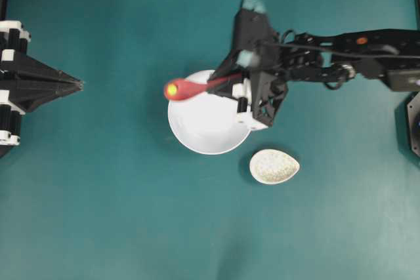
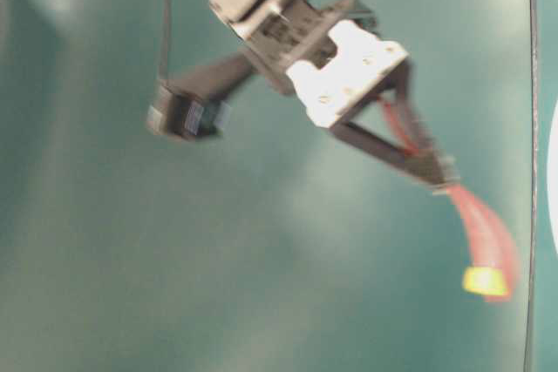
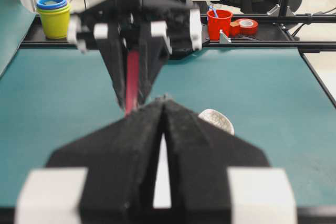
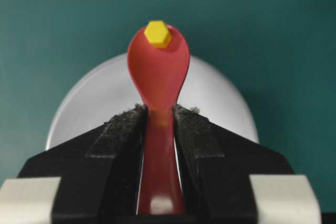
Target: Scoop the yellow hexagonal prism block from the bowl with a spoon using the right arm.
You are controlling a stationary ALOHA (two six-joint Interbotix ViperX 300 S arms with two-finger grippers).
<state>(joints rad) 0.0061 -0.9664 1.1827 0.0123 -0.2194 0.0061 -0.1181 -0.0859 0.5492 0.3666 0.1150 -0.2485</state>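
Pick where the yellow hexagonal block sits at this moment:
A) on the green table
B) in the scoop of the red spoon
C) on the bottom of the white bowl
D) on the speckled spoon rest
B: the yellow block lies at the far tip of the spoon scoop, whose handle the right claw grips above the bowl.

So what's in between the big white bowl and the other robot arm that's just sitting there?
Nothing but bare teal mat. In the overhead view, the stretch from the bowl to the left gripper holds no objects.

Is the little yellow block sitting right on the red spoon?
Touching. The right wrist view shows the yellow hexagonal block resting in the tip of the spoon scoop, with no gap between them.
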